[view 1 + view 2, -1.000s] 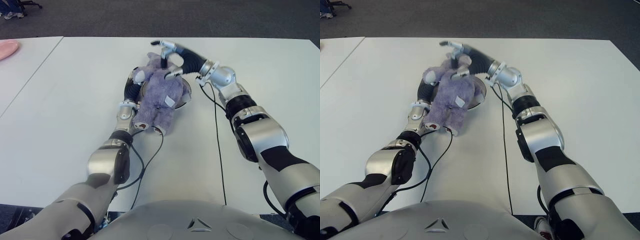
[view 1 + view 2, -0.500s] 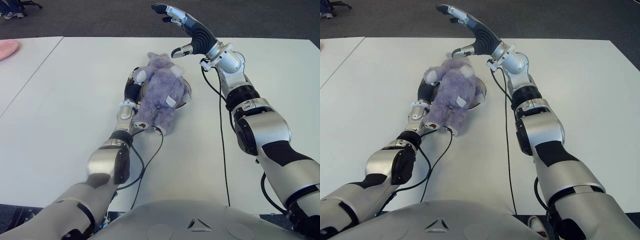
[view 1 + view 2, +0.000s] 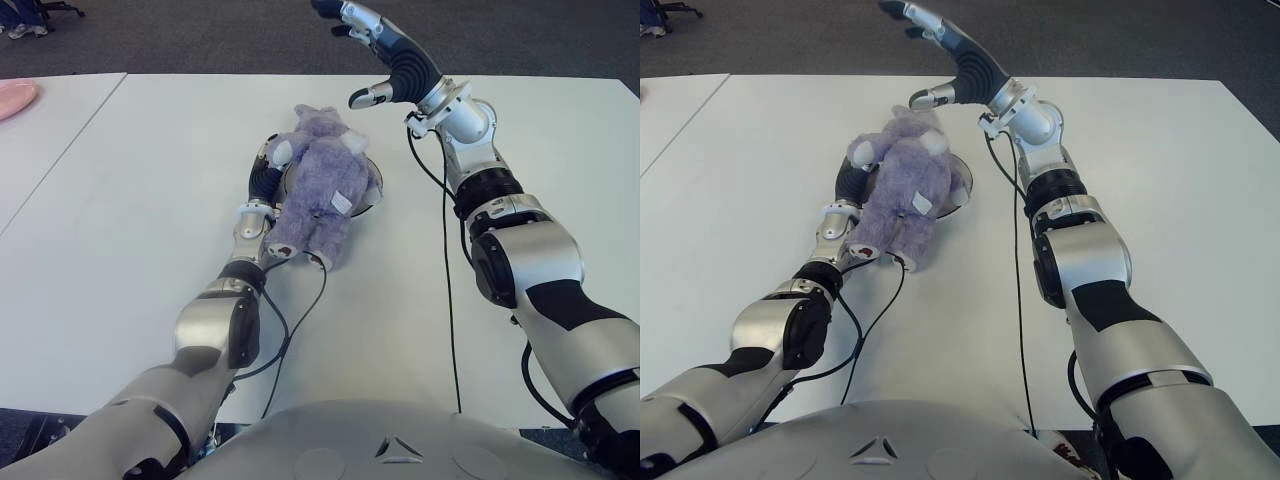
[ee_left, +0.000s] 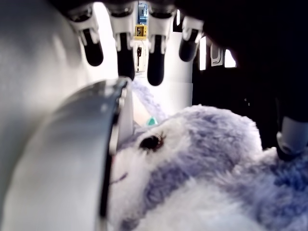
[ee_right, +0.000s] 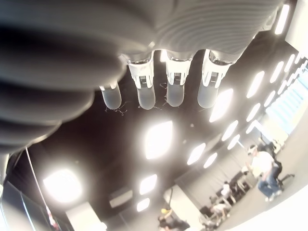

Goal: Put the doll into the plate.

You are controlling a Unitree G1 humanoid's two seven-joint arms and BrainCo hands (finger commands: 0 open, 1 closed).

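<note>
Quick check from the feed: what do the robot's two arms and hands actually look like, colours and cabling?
Both arms are silver-grey shells with black joint sections. A thin black cable runs loose beside each forearm. The right hand has a black ribbed palm and silver fingers with dark tips; the left hand shows the same black and silver.

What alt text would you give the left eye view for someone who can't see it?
A purple plush doll lies over a plate on a white table, mostly covering it. The robot's left hand shows against the doll's left side, while its right hand, fingers spread and empty, is raised above the table's far edge.
</note>
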